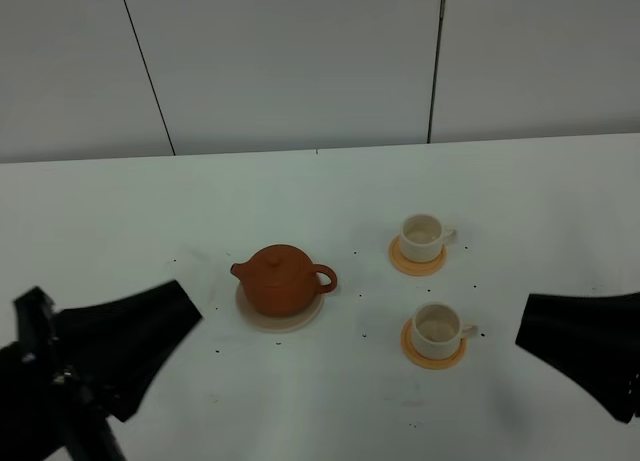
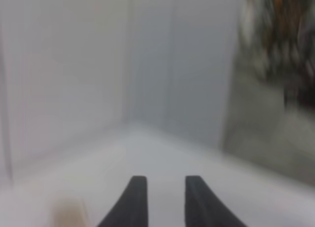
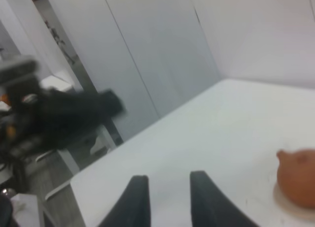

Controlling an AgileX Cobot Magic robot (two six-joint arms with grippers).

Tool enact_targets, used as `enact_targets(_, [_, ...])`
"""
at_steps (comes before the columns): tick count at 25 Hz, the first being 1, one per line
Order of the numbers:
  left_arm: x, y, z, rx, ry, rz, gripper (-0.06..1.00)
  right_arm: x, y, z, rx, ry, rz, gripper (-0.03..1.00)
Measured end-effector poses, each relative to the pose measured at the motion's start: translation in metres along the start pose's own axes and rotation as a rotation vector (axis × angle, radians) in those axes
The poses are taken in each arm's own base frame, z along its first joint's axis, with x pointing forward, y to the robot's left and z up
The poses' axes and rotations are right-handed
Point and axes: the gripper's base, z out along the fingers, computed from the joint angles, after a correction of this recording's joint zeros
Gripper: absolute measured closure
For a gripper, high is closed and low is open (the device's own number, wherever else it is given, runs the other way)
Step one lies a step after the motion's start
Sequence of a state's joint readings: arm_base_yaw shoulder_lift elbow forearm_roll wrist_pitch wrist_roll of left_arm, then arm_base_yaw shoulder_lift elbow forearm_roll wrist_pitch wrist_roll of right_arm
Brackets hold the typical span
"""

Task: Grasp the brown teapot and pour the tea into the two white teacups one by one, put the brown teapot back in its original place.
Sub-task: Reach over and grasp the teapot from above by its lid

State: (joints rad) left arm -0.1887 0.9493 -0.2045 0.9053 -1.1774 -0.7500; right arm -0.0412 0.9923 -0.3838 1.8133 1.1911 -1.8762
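Matt terracotta clay teapot (image 1: 282, 279); smooth, perhaps glazed white teacups (image 1: 424, 237); smooth matt table (image 1: 150, 221).

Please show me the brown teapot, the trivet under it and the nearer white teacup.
brown teapot (image 1: 279, 281), exterior high view, its body.
trivet (image 1: 282, 325), exterior high view, front rim.
nearer white teacup (image 1: 436, 327), exterior high view, its open top.

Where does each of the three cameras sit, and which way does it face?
Exterior high: mounted high, looking down over the table at the brown teapot, far teacup and near teacup; left arm and right arm show at lower corners.
Left wrist: on the left arm, facing along the table toward the walls; left gripper shows.
Right wrist: on the right arm, facing across the table; right gripper shows.
Shared: exterior high and right wrist both show the brown teapot on its trivet.
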Motion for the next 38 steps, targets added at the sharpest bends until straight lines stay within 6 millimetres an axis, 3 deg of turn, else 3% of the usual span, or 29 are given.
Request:
enact_targets(2, [-0.016,-0.005,-0.011,-0.08,-0.056,0.008,0.77,-0.015,-0.004,0.0,0.076,-0.009,-0.005,0.77])
enact_targets(7, [-0.029,-0.01,-0.04,-0.325,-0.042,0.065,0.79,-0.052,-0.007,-0.019,0.453,-0.078,-0.063,0.77])
enact_targets(9, [-0.032,-0.011,-0.052,-0.415,-0.045,0.077,0.79,-0.06,0.0,-0.032,0.591,-0.109,-0.112,0.77])
enact_targets(12, [-0.031,-0.009,-0.062,-0.516,-0.025,0.077,0.79,-0.065,0.023,-0.049,0.661,-0.145,-0.188,0.77])
enact_targets(16, [-0.028,-0.005,-0.064,-0.567,0.01,0.057,0.79,-0.056,0.046,-0.064,0.704,-0.07,-0.196,0.77])
enact_targets(23, [-0.022,0.001,-0.059,-0.57,0.057,0.028,0.79,-0.017,0.064,-0.099,0.954,0.192,0.006,0.77])
enact_targets(30, [-0.024,0.01,-0.047,-0.553,0.097,0.004,0.79,0.009,0.106,-0.121,0.953,0.181,0.037,0.77])
enact_targets(38, [-0.038,0.034,-0.016,-0.536,0.184,0.02,0.79,0.029,0.103,-0.126,0.99,0.246,0.117,0.77])
